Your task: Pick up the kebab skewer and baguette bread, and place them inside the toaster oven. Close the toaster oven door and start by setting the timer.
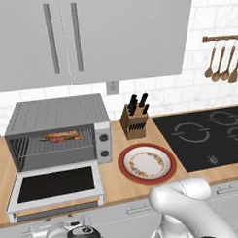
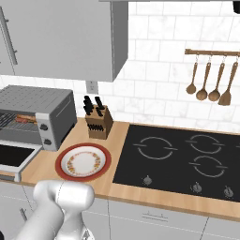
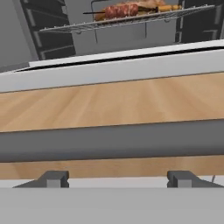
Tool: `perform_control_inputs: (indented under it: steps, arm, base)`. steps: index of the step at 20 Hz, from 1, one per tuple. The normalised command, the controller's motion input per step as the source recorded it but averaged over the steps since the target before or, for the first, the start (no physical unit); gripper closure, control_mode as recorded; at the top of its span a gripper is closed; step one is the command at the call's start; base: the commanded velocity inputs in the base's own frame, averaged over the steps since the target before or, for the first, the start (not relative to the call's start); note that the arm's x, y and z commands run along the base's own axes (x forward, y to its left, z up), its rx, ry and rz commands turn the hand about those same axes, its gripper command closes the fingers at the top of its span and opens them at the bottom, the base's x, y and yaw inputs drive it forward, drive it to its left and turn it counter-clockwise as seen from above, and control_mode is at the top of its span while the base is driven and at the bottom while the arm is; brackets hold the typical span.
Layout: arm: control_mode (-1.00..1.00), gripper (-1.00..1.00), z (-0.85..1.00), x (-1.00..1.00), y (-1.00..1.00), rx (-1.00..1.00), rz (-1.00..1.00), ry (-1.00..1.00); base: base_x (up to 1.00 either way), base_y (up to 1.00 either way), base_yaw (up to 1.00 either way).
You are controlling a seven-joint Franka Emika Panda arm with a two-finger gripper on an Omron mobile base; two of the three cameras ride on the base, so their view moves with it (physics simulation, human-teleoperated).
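The toaster oven (image 1: 57, 113) stands at the left of the counter, and its door (image 1: 55, 184) lies dropped open and flat. On the wire rack (image 1: 56, 145) inside lie the baguette bread (image 1: 60, 134) and, just in front of it, the kebab skewer (image 1: 68, 138). The hand view looks up at the skewer (image 3: 122, 10) from just above the door's level. My hand (image 1: 83, 235) hangs low in front of the counter edge, at the door's front. The gripper (image 3: 118, 180) is open and holds nothing. The door's bar handle (image 3: 113, 144) runs across just beyond the fingertips.
Two knobs (image 1: 104, 145) sit on the oven's right panel. A red-rimmed plate (image 1: 147, 162) lies right of the door, with a knife block (image 1: 134, 120) behind it. A black cooktop (image 1: 209, 132) takes the right side. Wooden spoons (image 2: 208, 79) hang on the wall.
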Motion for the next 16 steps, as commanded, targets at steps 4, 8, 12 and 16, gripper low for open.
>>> perform_control_inputs:
  steps: [4,8,12,16]
  arm:
    - [-1.0,-1.0,-0.2,0.0,0.0,0.0,0.0,-0.01]
    - [-1.0,-1.0,-0.03,0.24,0.0,0.0,0.0,0.0]
    - [-1.0,-1.0,0.0,0.35,0.0,0.0,0.0,-0.01]
    - [-1.0,-1.0,0.0,0.28,0.0,0.0,0.03,-0.01]
  base:
    - [0.0,0.0,0.0]
    - [0.0,0.0,0.0]
    - [0.0,0.0,0.0]
    - [0.0,0.0,0.0]
